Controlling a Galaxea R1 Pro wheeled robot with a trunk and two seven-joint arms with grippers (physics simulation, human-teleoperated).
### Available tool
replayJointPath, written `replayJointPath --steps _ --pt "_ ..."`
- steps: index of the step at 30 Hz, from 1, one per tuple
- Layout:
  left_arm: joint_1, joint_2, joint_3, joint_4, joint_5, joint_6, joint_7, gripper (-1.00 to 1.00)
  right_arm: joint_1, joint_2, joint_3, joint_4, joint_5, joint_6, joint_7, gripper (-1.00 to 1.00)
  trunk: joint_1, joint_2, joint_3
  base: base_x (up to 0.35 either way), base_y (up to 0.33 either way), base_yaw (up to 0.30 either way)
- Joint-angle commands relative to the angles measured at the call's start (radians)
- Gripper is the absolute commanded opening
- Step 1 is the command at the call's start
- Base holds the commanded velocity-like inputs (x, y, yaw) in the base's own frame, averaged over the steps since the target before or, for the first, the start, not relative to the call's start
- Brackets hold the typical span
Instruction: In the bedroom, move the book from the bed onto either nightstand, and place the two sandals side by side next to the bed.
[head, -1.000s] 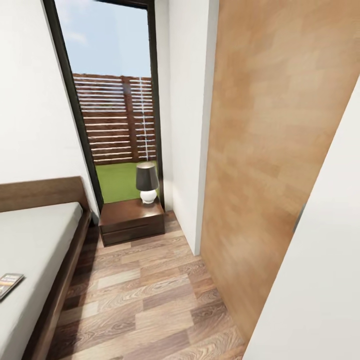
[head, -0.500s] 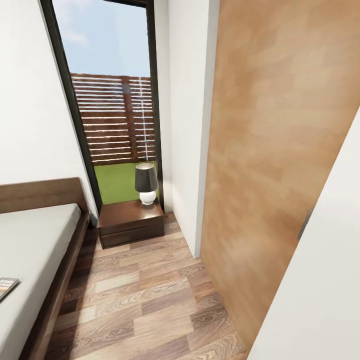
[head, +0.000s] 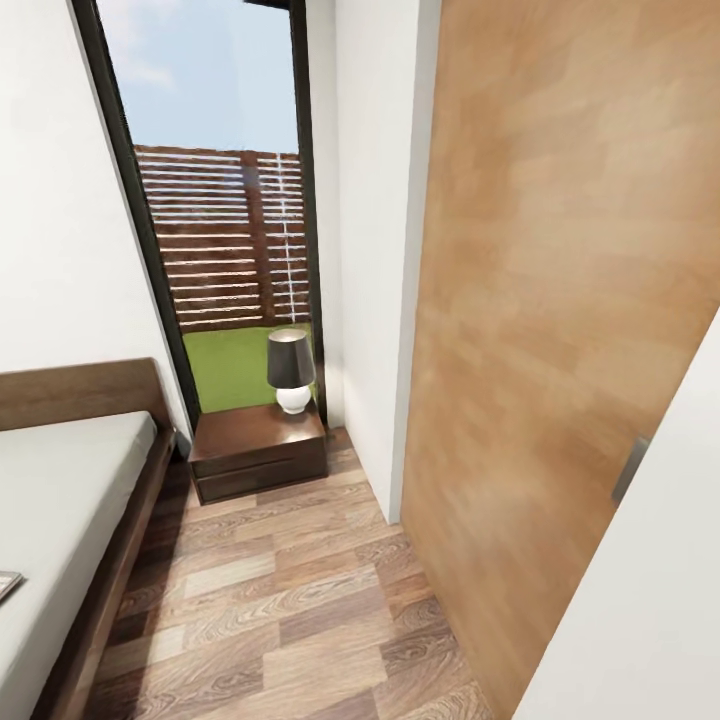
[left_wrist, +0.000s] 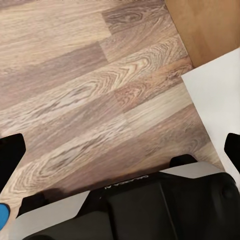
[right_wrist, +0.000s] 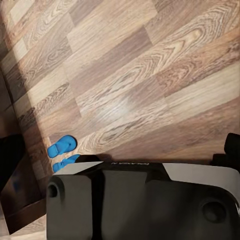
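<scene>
The bed (head: 70, 480), with its light mattress and dark wood frame, lies at the left of the head view. Just a corner of the book (head: 6, 584) shows on the mattress at the picture's left edge. The dark nightstand (head: 250, 452) stands beyond the bed's head, under the window. Two blue sandals (right_wrist: 62, 145) lie close together on the wood floor beside dark furniture, and the nearer sandal (right_wrist: 66, 162) is partly hidden by my body. A blue edge (left_wrist: 2, 215) shows in the left wrist view. My left gripper (left_wrist: 120, 150) and right gripper (right_wrist: 120, 150) hang open over the floor.
A small lamp (head: 291, 370) with a dark shade takes up the nightstand's right rear corner. A tall light-wood panel (head: 540, 300) and a white wall (head: 640, 600) close in the right side. A strip of wood floor (head: 280, 590) runs between them and the bed.
The head camera has moved slightly forward, so the bed and book slid toward the picture's left edge. Nothing in the room has moved.
</scene>
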Motion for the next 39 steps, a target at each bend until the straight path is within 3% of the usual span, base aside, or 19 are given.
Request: replayJointPath --steps 1,18,28,39 --pt "-0.001 0.000 0.001 0.001 -0.004 -0.004 -0.001 1.00 -0.001 0.000 0.004 0.002 -0.009 -0.002 0.004 1.00 0.001 -0.002 -0.002 0.014 -0.001 0.004" --pt "-0.001 -0.001 0.001 0.001 -0.004 -0.004 -0.001 1.00 -0.001 0.000 0.004 0.002 -0.009 -0.002 0.004 1.00 0.001 -0.002 -0.007 0.022 0.000 0.194" --pt "-0.001 -0.001 0.001 0.001 -0.004 -0.004 -0.001 1.00 -0.001 0.000 0.004 0.003 -0.008 -0.001 0.005 1.00 0.001 -0.002 -0.007 0.281 0.000 0.014" --pt "-0.001 -0.001 0.000 0.001 -0.004 -0.004 -0.001 1.00 -0.001 0.000 0.004 0.003 -0.009 0.000 0.005 1.00 0.001 -0.002 -0.007 0.075 0.000 0.000"
